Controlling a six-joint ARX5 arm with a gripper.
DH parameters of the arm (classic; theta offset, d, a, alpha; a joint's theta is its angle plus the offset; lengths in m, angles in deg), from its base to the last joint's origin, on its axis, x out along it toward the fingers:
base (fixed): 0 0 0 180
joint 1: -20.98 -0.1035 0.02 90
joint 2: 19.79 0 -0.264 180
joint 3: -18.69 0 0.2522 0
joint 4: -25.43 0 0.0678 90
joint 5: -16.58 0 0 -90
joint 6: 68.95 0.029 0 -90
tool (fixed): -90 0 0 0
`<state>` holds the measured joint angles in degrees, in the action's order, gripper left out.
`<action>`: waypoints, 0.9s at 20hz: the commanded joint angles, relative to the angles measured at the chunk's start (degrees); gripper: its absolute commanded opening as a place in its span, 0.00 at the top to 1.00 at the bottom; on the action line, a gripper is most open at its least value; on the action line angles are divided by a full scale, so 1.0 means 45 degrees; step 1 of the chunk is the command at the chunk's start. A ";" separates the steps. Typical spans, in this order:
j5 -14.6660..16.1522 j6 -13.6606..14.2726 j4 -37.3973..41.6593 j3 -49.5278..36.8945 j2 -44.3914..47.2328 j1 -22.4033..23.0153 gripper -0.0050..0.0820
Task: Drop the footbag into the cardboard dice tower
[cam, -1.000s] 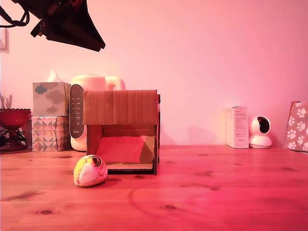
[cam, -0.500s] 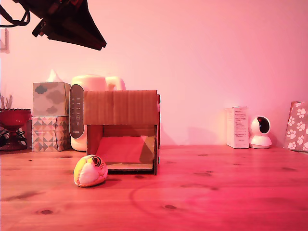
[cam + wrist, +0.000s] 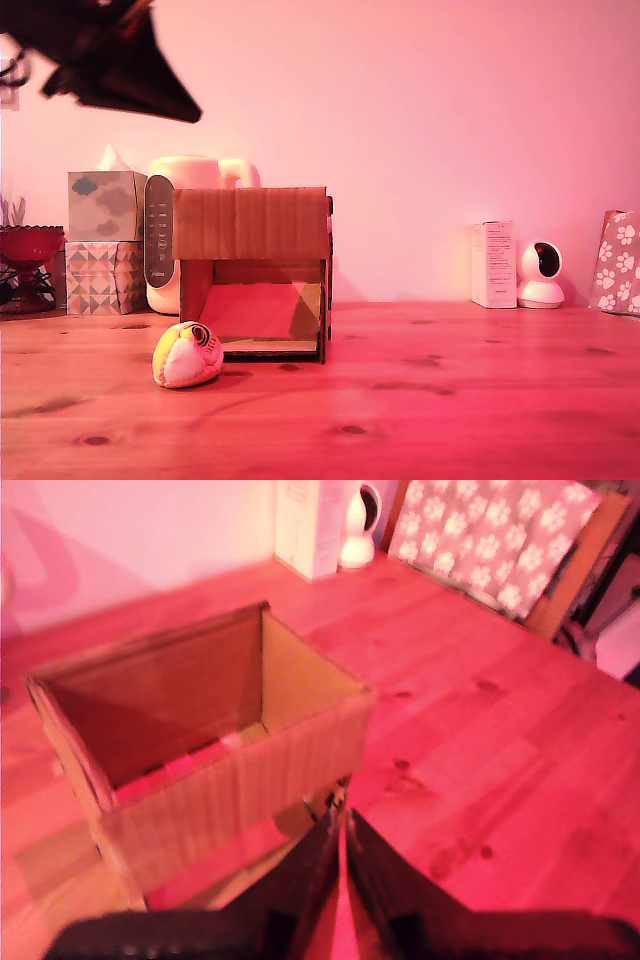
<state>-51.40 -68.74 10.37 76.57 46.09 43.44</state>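
Wooden table (image 3: 450, 400): footbag (image 3: 186, 354) logo faces up-right, beside cardboard dice tower (image 3: 254, 270); gripper (image 3: 340, 830) clenched, empty.

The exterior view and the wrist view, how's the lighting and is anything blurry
Exterior view: strong pink-red cast; the gripper is a smeared dark silhouette, while the footbag is sharp. Wrist view: same red tint, soft throughout; the cardboard dice tower has fuzzy edges.
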 commanded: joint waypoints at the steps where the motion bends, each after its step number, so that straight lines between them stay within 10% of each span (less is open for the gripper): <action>1: 0.0000 -0.0083 0.0758 -0.1054 -0.0534 0.0010 0.97; 11: -0.0359 -0.1059 0.4061 -0.6562 -0.3274 0.0010 0.97; 18: -0.1054 -0.0923 0.4211 -0.6805 -0.2278 0.0010 0.96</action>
<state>-55.92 -73.13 28.55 46.56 34.97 43.44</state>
